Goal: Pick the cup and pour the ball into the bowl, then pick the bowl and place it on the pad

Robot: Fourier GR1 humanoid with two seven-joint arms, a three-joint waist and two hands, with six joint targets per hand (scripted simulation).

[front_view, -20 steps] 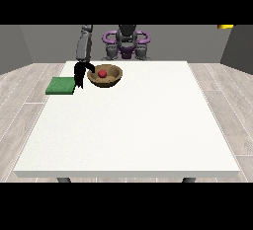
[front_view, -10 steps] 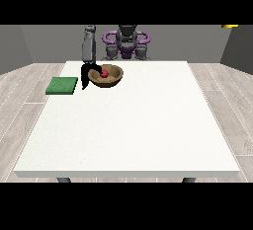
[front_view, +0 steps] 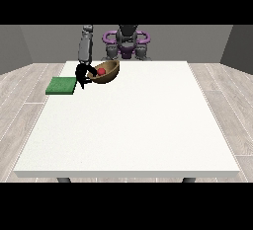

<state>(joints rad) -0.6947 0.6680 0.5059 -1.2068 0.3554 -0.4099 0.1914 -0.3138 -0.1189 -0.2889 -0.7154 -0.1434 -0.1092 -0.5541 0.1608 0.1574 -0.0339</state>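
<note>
Hand at view's left (front_view: 82, 74) clamped fingers on bowl (front_view: 105, 72) rim; bowl tilted, ball (front_view: 101, 71) inside; pad (front_view: 61, 85) beside, on desk (front_view: 133, 125).

The robot stands at the far edge, its grey arm (front_view: 86, 44) at the view's left reaching down and forward over the table. The black hand (front_view: 82, 73) on that arm hangs low with its fingers curled round the rim of the bowl (front_view: 105, 71), which sits tilted in its hold. Its other hand I can't see from here.
</note>
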